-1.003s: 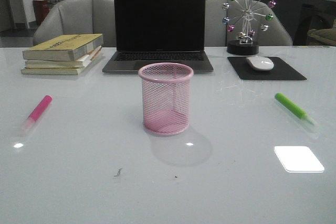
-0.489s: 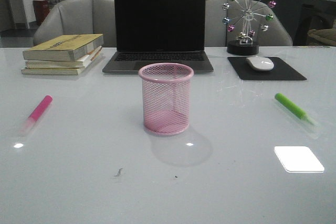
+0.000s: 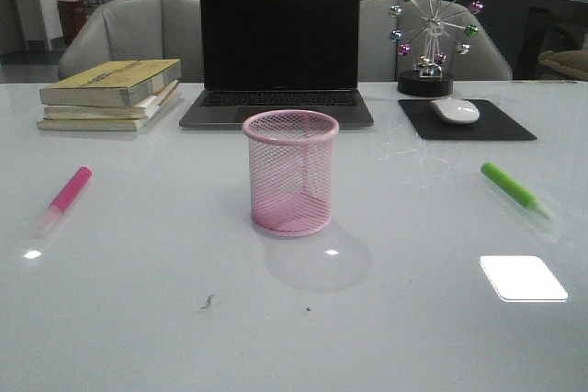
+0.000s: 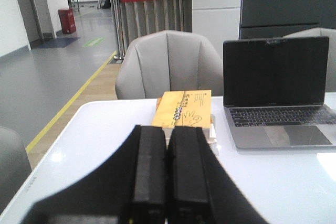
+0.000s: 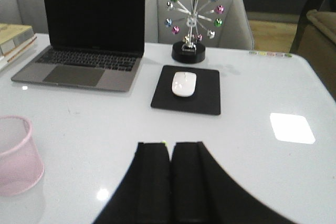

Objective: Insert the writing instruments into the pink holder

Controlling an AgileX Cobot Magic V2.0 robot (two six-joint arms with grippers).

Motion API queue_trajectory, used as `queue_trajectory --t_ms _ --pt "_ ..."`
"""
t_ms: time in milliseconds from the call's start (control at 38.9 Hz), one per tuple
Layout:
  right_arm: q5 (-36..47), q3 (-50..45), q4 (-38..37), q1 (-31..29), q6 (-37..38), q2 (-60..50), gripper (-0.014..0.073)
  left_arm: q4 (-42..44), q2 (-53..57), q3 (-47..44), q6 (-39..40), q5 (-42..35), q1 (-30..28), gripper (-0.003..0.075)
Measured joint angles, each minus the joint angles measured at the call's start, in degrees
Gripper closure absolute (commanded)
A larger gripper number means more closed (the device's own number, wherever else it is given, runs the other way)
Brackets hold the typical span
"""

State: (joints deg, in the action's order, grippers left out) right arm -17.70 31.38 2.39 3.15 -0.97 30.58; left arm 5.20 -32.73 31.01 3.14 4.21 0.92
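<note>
Both grippers, left gripper (image 4: 167, 174) and right gripper (image 5: 170, 182), are pressed together and empty; pink marker (image 3: 66, 195) and green marker (image 3: 513, 190) lie flat well apart from the pink holder (image 3: 290, 172), so a clumsy pinch could roll them.

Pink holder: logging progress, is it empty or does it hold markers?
Empty. Pink holder shows only mesh; both highlighters lie on the table.

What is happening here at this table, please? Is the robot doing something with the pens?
Nothing is being handled yet. The pink holder stands upright and empty in the middle of the table. The pink highlighter lies to its left and the green highlighter to its right, both flat on the surface. The left gripper and the right gripper are each shut on nothing, and neither shows in the front view.
</note>
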Motion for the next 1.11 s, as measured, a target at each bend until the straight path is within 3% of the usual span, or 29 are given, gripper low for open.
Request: queue_trajectory --t_ms 77,180,257,772,926,1106 --pt "-1.48 0.00 0.00 0.00 0.09 1.43 0.0353 0.00 -0.87 0.00 0.00 0.00 0.00 0.0548" --pt "-2.54 0.00 0.00 0.00 0.09 2.13 0.0183 0.00 -1.59 0.00 0.00 0.00 0.00 0.0391" --pt "-2.83 0.00 0.00 0.00 0.09 2.17 0.0119 0.00 -1.94 0.00 0.00 0.00 0.00 0.0281" --pt "-3.84 0.00 0.00 0.00 0.09 4.99 0.0116 -1.51 -2.07 -0.11 0.00 0.00 0.00 0.0273" --pt "-8.08 1.33 1.04 0.00 0.09 12.63 0.0116 -3.29 -2.07 -0.21 0.00 0.00 0.00 0.0273" --pt "-11.33 7.93 1.31 0.00 0.09 28.75 0.0116 -3.53 -2.07 -0.21 0.00 0.00 0.00 0.0273"
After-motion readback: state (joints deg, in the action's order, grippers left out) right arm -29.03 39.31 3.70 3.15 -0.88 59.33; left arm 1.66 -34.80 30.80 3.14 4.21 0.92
